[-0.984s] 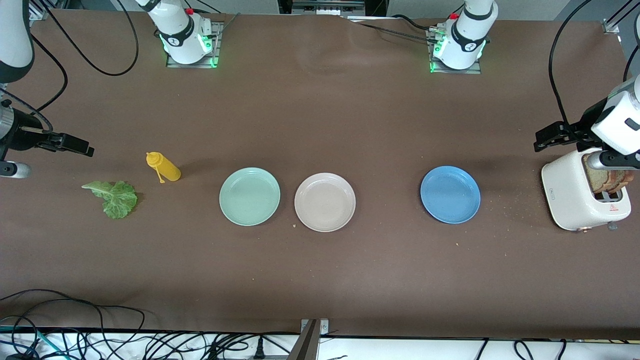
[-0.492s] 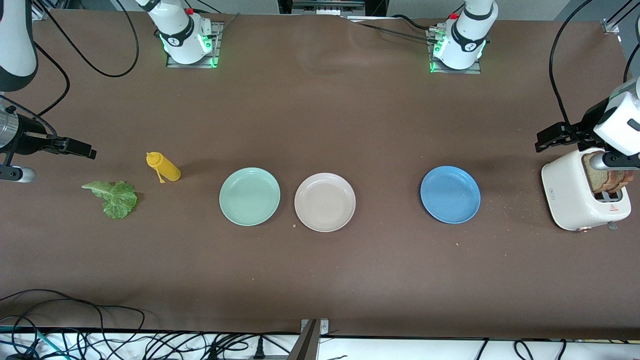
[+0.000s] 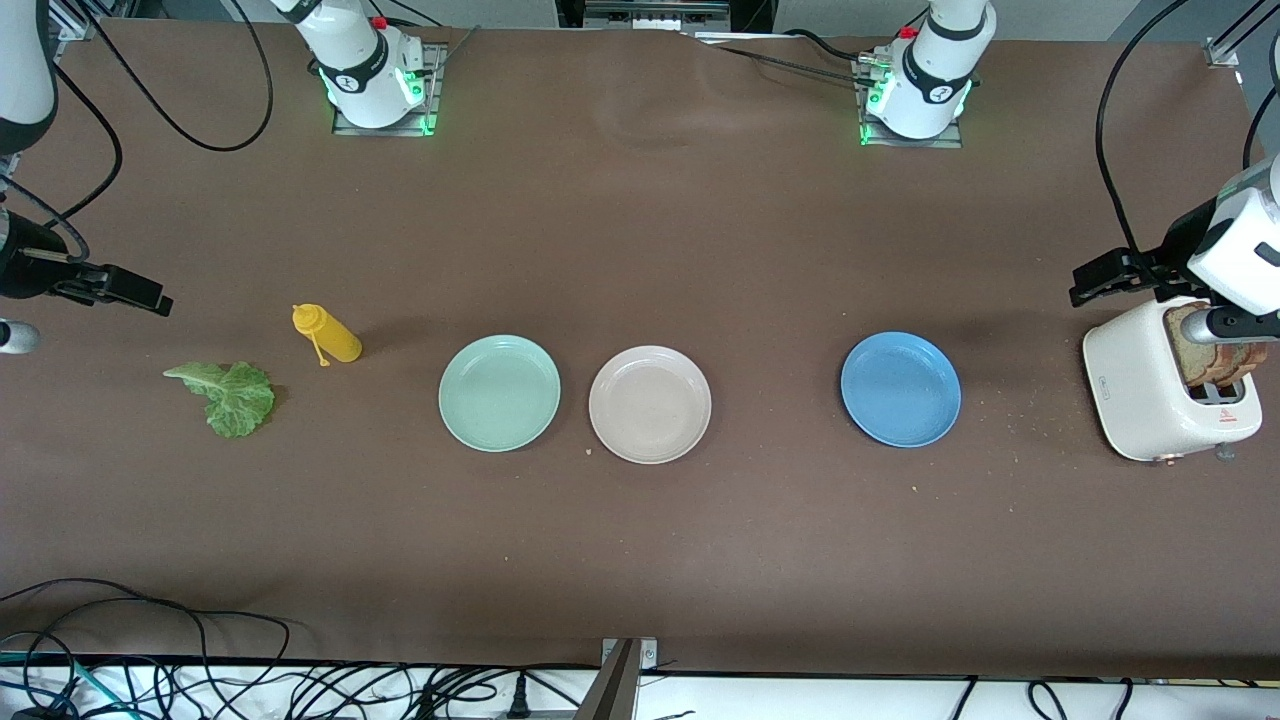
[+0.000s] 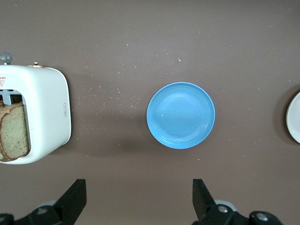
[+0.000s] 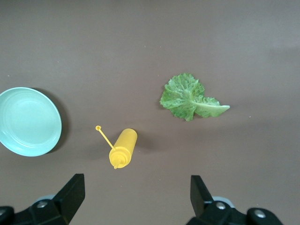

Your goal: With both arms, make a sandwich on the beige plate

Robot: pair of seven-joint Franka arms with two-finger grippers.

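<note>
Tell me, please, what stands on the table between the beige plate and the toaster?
Only the blue plate stands between the beige plate and the toaster, with bare table and some crumbs around it. The front view shows this best.

bread slices point(image 3: 1222, 362) half sunk in toaster point(image 3: 1150, 390), partly under left arm

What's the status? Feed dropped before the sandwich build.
Left gripper open above the toaster, bread slices in its slots. Right gripper open, empty, over bare table near lettuce leaf. Beige plate bare, unobstructed.
</note>
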